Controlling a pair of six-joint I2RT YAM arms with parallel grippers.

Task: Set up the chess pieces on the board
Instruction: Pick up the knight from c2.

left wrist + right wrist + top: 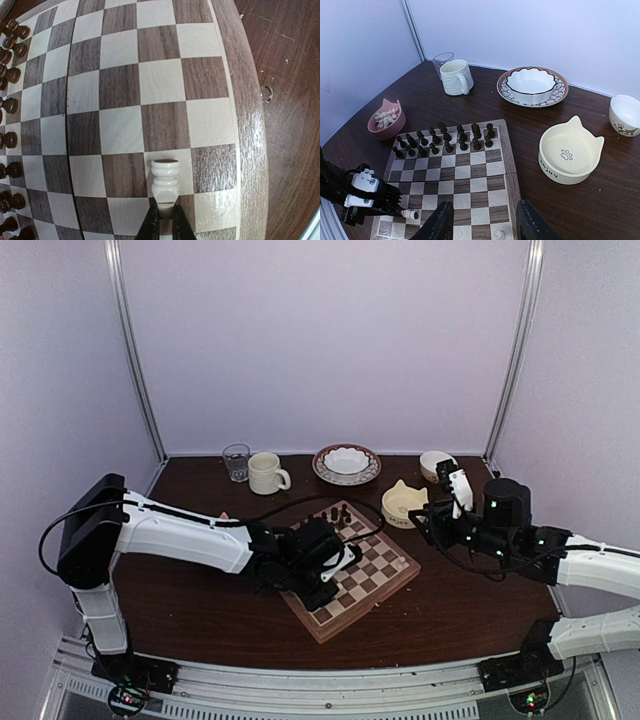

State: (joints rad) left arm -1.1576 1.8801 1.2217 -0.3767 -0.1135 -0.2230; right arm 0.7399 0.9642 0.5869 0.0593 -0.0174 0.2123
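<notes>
The board [392, 578] lies at the table's middle, with two rows of dark pieces [445, 137] along its far side. My left gripper [166, 214] is shut on the head of one cream-white chess piece [165, 181], which lies sideways just above the squares near the board's [120, 85] rim. In the right wrist view that gripper [395, 210] and piece [410, 214] hang over the board's [470, 180] near left corner. Another white piece [498, 235] stands in the near right corner square. My right gripper [482, 225] is open up off the board's right side, nothing between its fingers.
A pink bowl [386, 119] of cream-white pieces sits left of the board. Behind it stand a glass [236, 461], a cream mug [266, 473] and a plate with a white bowl [346, 463]. To the right are a cat-eared bowl [403, 503] and a small white bowl [433, 464].
</notes>
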